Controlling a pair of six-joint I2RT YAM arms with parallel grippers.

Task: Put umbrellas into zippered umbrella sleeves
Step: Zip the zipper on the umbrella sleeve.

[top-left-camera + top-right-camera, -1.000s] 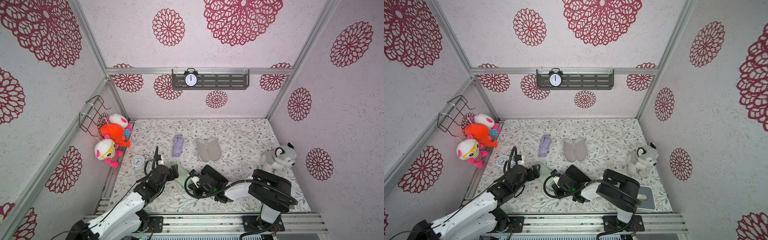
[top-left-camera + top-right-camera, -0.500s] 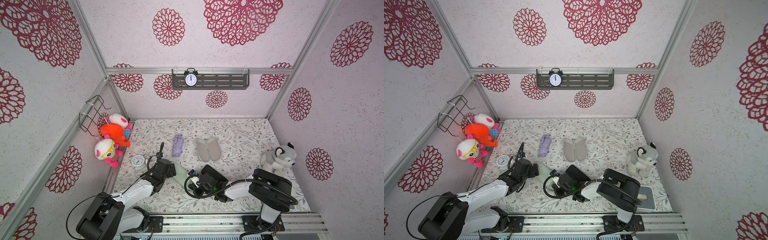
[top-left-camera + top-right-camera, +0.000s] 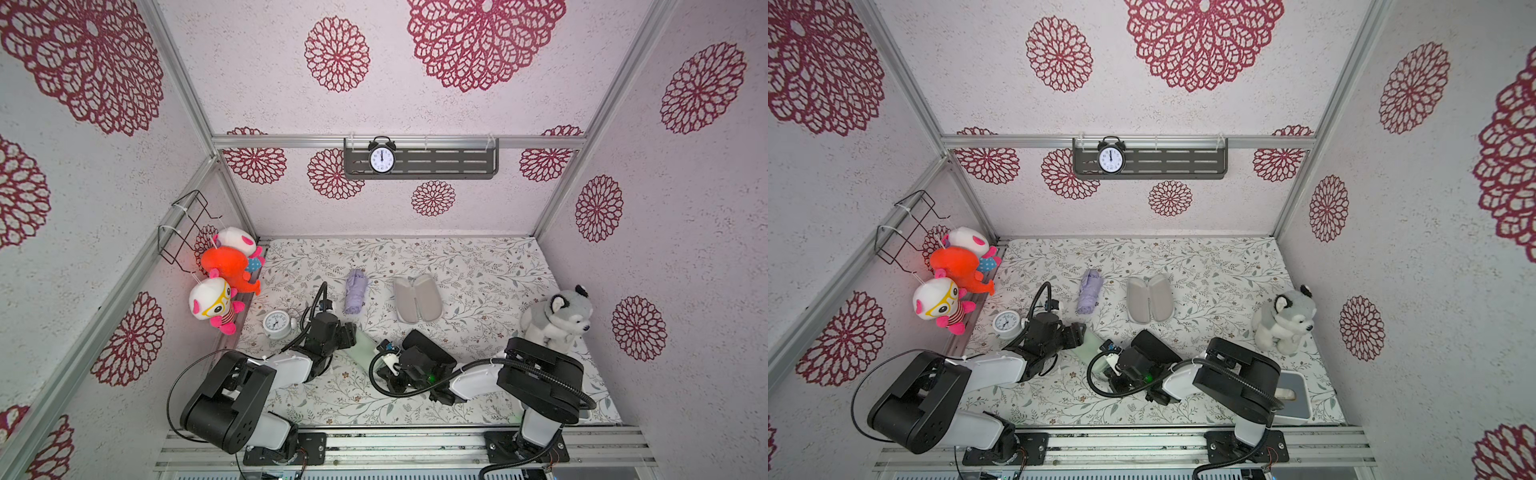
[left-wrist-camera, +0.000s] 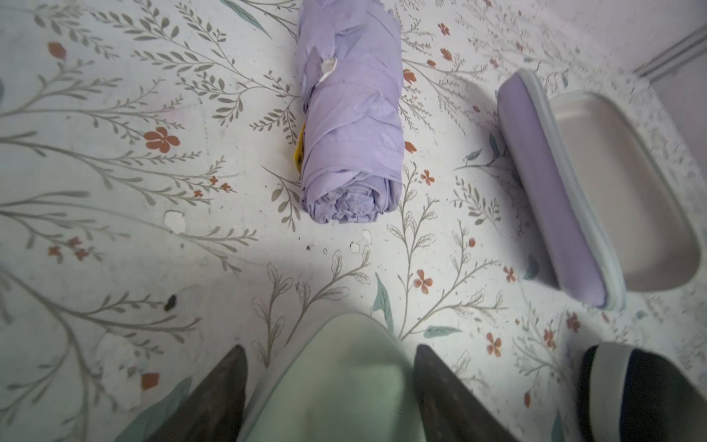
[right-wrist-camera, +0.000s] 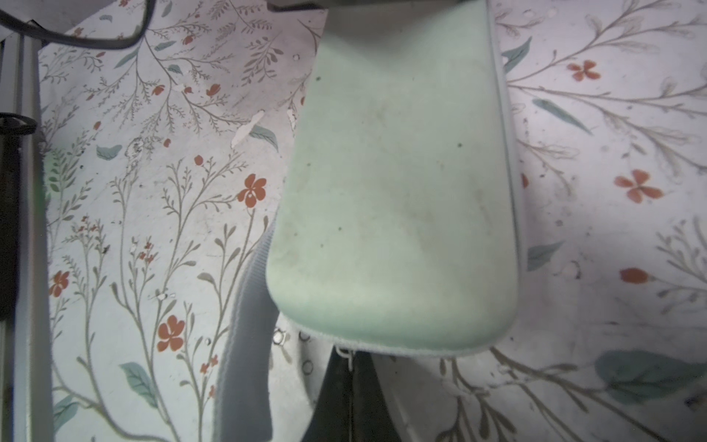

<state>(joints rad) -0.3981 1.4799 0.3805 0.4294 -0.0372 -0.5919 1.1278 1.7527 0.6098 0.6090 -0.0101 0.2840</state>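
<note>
The mint green sleeve (image 3: pixel 365 350) lies near the front of the table between my two arms. My left gripper (image 4: pixel 333 386) is closing on its far end, with one finger (image 4: pixel 451 394) at each long side. At the near end my right gripper (image 5: pixel 346 365) is shut on the small white zip pull (image 5: pixel 344 352), and a grey zip edge (image 5: pixel 248 336) hangs loose beside it. The lilac umbrella (image 3: pixel 355 291) lies folded further back. To its right the lilac sleeve (image 3: pixel 417 297) lies wide open, grey lining up. The black sleeve (image 4: pixel 642 394) sits by my right arm.
A white alarm clock (image 3: pixel 276 325) stands left of my left arm. Plush toys (image 3: pixel 226 270) hang on the left wall under a wire basket (image 3: pixel 187 224). A husky plush (image 3: pixel 555 318) sits at the right, and a grey bin (image 3: pixel 1293 392) at the front right.
My left arm has come down and forward to the mint green sleeve, and its jaws have narrowed round the sleeve's end. The right arm has not moved.
</note>
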